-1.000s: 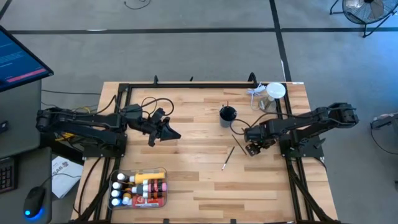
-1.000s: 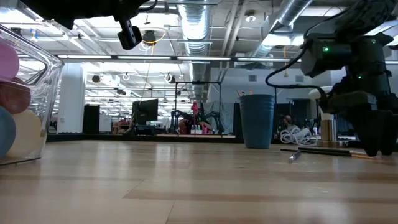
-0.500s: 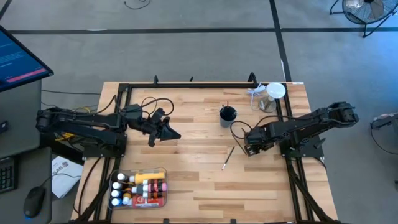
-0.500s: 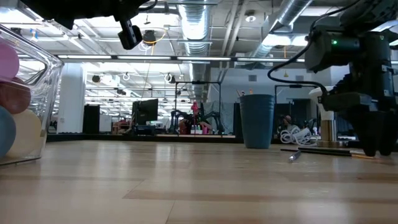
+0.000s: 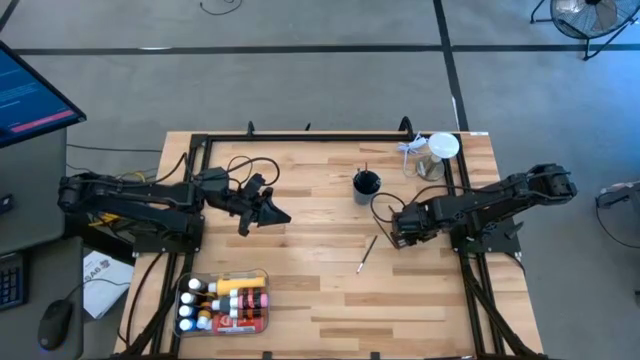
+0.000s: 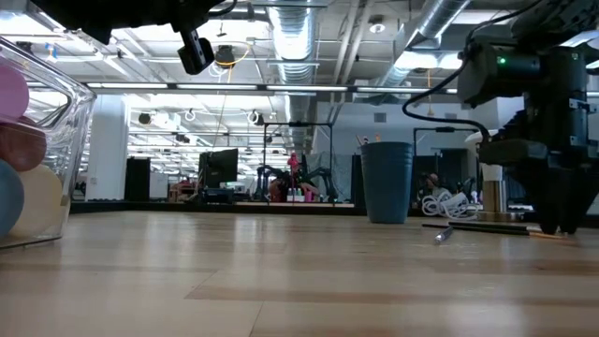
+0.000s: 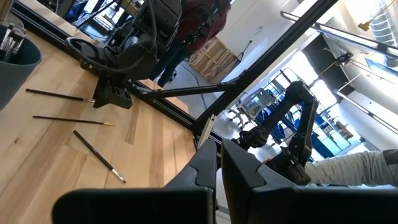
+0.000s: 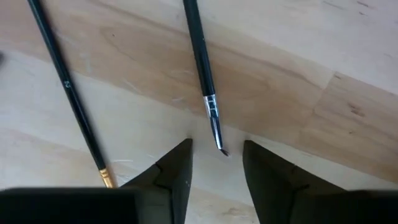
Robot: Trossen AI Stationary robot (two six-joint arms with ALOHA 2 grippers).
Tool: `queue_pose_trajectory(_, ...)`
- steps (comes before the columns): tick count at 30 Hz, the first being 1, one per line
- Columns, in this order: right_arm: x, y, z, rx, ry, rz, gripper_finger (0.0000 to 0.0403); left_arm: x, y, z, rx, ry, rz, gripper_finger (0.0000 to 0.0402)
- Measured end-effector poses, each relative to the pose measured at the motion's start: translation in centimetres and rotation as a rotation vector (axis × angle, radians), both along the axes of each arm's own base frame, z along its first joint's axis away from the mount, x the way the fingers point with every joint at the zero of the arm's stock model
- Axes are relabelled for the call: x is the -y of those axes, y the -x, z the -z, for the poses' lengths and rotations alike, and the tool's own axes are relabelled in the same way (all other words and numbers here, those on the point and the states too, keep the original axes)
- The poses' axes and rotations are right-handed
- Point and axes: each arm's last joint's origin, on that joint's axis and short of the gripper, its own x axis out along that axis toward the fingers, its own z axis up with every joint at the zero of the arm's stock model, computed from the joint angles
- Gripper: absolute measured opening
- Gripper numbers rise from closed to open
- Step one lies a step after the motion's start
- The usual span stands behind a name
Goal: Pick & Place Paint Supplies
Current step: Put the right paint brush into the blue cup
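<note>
My right gripper (image 5: 398,234) points down at the wood table, right of centre, open. Its two fingers stand on either side of the bristle tip (image 8: 219,144) of a thin dark-handled brush (image 8: 199,56) lying flat, without touching it. A second brush (image 8: 67,87) lies beside it, and a third brush (image 5: 367,253) lies nearer the table's middle. Several paint bottles lie in a clear tray (image 5: 226,300) at the near left. My left gripper (image 5: 277,215) hangs level above the table's left half, shut on nothing.
A dark cup (image 5: 366,184) stands just beyond the brushes, showing as a blue-grey cup (image 6: 386,182) in the low view. A clear jar with a white lid (image 5: 441,150) and a cable bundle sit at the far right corner. A black frame rims the table.
My right gripper has rolled about its downward line over the brushes and edged toward the table's left. Its fingers stand closer together than a second ago. The brushes and my left arm have stayed put.
</note>
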Motion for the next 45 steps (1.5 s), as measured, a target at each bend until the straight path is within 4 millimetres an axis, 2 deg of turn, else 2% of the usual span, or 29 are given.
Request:
queue_pose_trajectory(15, -0.1, -0.1, 0.0, 0.015, 0.009, 0.040, 0.0086, 0.0, 0.0, -0.1, 0.007, 0.000, 0.002, 0.0000)
queue_pose_trajectory(28, -0.2, -0.2, 0.0, 0.019, -0.008, 0.053, 0.0005, 0.0, 0.0, -0.1, 0.007, 0.000, 0.002, 0.0000)
queue_pose_trajectory(33, -0.2, -0.2, 0.0, 0.019, -0.015, 0.053, 0.0013, 0.0, 0.0, -0.1, 0.009, -0.001, -0.001, 0.0000)
queue_pose_trajectory(38, -0.3, -0.4, -0.2, 0.025, -0.035, 0.049, 0.0003, 0.0, 0.0, -0.1, 0.015, -0.001, -0.001, 0.0000)
queue_pose_trajectory(45, -0.6, -1.8, -1.7, 0.094, -0.058, 0.040, 0.0001, 0.0, 0.0, -0.2, 0.021, -0.005, -0.001, 0.0000)
